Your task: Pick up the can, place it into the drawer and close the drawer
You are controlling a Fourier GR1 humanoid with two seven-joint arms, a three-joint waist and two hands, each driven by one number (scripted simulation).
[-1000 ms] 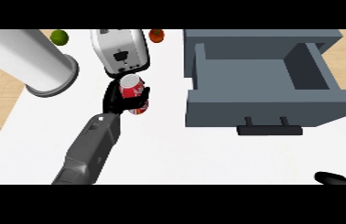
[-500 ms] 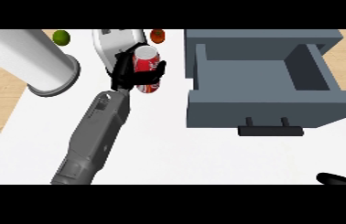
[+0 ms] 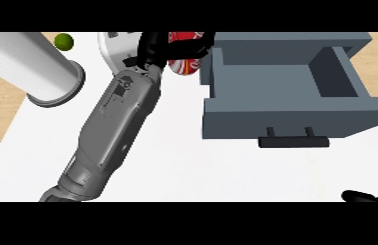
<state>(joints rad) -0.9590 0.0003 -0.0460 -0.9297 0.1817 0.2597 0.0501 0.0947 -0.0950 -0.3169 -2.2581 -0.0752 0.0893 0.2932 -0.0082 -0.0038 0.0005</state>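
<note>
A red can (image 3: 184, 63) with white lettering hangs above the counter, just left of the open grey drawer (image 3: 280, 120). My left hand (image 3: 156, 45) is shut on it, black fingers curled round its upper part and hiding some of it. The grey left forearm (image 3: 114, 119) runs up from the lower left. The drawer stands pulled out, its inside bare, with a dark handle (image 3: 293, 141) on its front. Only a dark tip of my right hand (image 3: 359, 196) shows at the lower right edge.
A tall white cylinder (image 3: 46, 69) lies at the left, with a green fruit (image 3: 64, 40) behind it. A white appliance (image 3: 117, 51) sits partly hidden behind my left hand. The wooden floor (image 3: 7, 96) shows past the counter's left edge.
My left hand has carried the can up off the counter and to the right, from beside the white appliance to the drawer's left wall. The drawer has not moved.
</note>
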